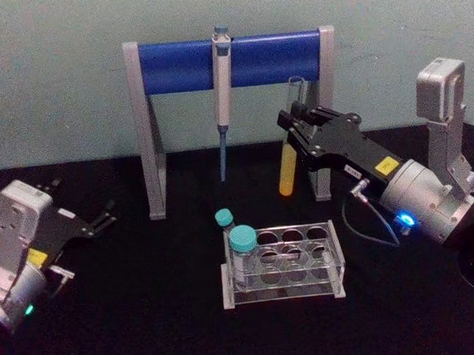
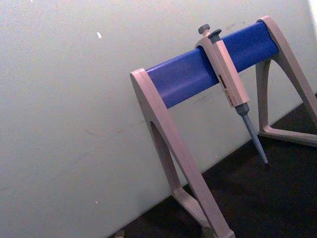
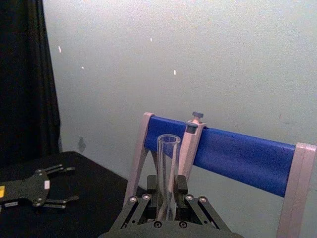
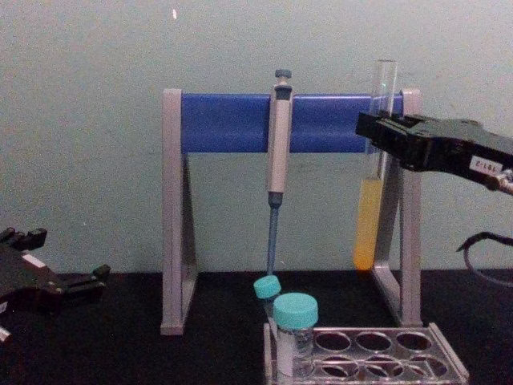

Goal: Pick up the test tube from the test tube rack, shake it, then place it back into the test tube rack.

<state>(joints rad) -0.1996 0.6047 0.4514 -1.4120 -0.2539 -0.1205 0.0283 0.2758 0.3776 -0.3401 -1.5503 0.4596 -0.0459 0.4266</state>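
Aloft: clear test tube (image 1: pixel 288 177), yellow liquid low, clamped by right gripper (image 1: pixel 296 116) jaws; left gripper (image 1: pixel 106 216) jaws apart.

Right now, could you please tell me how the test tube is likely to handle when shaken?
The test tube looks like thin glass, so it is probably fragile and slippery in the jaws of the right gripper. It is capless, so its yellow liquid could splash. The left gripper rests parked.
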